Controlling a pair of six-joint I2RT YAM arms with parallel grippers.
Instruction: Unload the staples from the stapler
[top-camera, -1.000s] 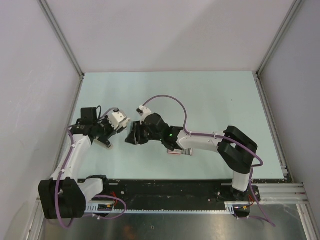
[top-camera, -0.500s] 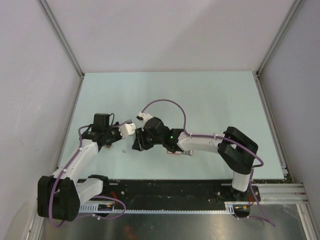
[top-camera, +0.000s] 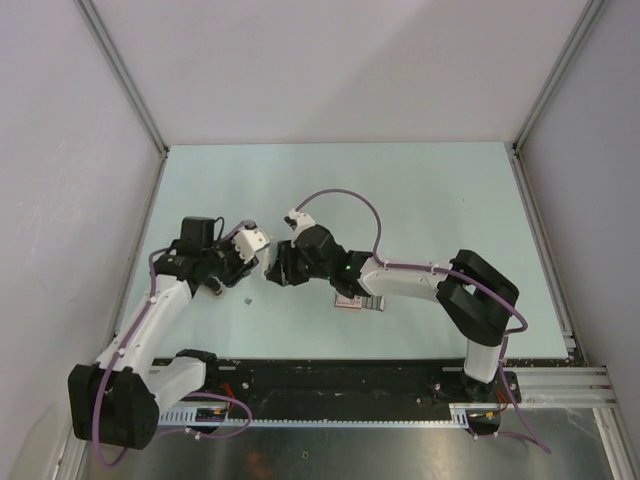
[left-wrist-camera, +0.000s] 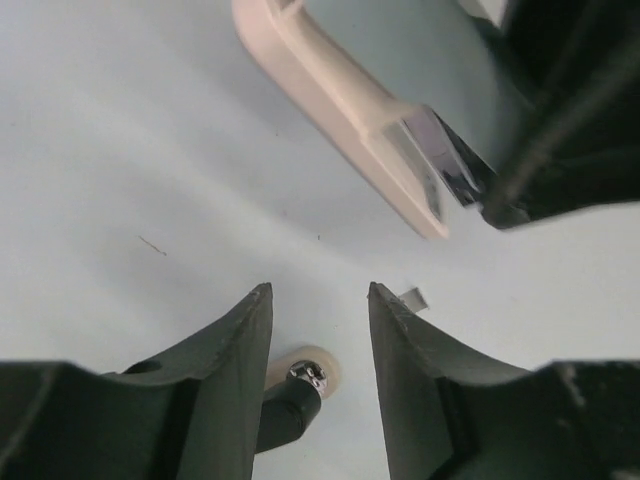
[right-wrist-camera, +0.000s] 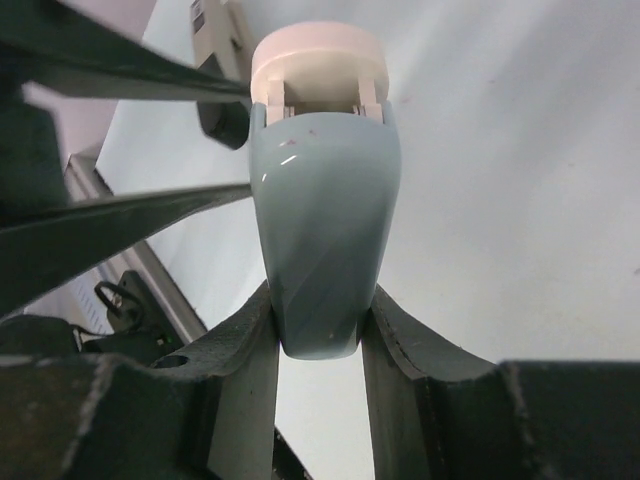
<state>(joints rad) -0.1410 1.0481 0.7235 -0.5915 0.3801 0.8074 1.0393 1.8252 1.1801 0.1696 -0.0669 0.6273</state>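
Right gripper (right-wrist-camera: 320, 300) clamped on stapler (right-wrist-camera: 322, 200); left gripper (left-wrist-camera: 318, 292) parted, empty

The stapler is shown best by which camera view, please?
The right wrist view: the stapler sits large, clamped in the right gripper. Left wrist shows one pale end; the top view barely shows it.

I am looking down on a pale green table (top-camera: 420, 200) that is sitting between plain white walls (top-camera: 330, 70); silvery aluminium posts (top-camera: 122, 75) are running up both back corners, light falling evenly.
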